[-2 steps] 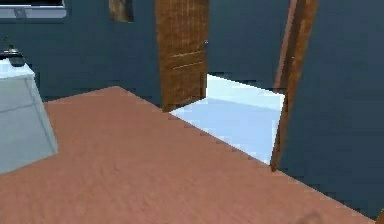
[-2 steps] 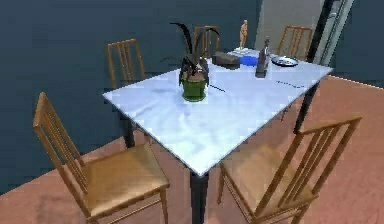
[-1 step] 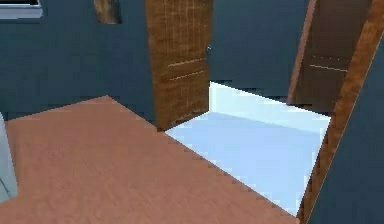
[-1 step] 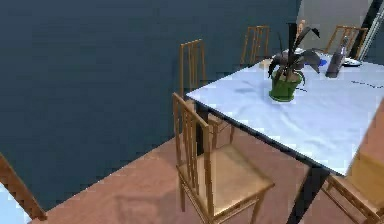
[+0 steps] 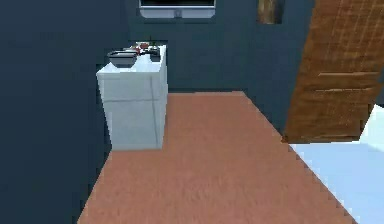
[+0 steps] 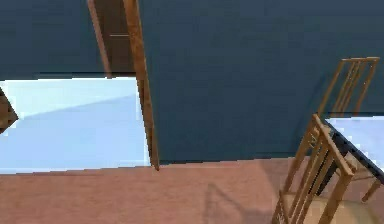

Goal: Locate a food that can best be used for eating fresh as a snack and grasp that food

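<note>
White counter [image 5: 132, 110] bearing small dark items [image 5: 124, 58] stands ahead past bare floor [image 5: 195, 165]; wooden door [image 5: 335, 70] alongside; pincer's state cannot be told.

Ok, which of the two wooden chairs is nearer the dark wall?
The upper chair, beyond the table; the other chair is lower in the arm side view.

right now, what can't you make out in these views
Forward view: the small dark things on the white cabinet are too small to name; whether any is food cannot be told.
Forward view: the TV screen and a wall picture are cut off by the top edge.
Arm side view: the table is cut off by the right edge, partly behind a wooden chair.
</note>
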### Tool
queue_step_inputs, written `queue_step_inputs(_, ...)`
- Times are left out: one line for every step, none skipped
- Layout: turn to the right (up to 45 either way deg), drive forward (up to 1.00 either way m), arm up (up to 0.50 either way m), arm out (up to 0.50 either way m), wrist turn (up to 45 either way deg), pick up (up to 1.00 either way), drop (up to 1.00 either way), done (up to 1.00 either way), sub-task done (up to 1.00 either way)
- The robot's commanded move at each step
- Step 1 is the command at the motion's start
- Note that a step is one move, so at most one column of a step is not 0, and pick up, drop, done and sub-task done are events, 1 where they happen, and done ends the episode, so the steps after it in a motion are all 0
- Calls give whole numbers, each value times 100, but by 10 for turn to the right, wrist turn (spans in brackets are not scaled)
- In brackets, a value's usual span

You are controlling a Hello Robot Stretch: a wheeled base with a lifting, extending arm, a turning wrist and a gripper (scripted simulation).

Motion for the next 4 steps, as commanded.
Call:
queue_step_inputs(0, 100, 0, 0, 0, 0, 0, 0, 0)
queue_step_inputs(0, 100, 0, 0, 0, 0, 0, 0, 0)
queue_step_inputs(0, 60, 0, 0, 0, 0, 0, 0, 0)
queue_step_inputs(-450, 0, 0, 0, 0, 0, 0, 0, 0)
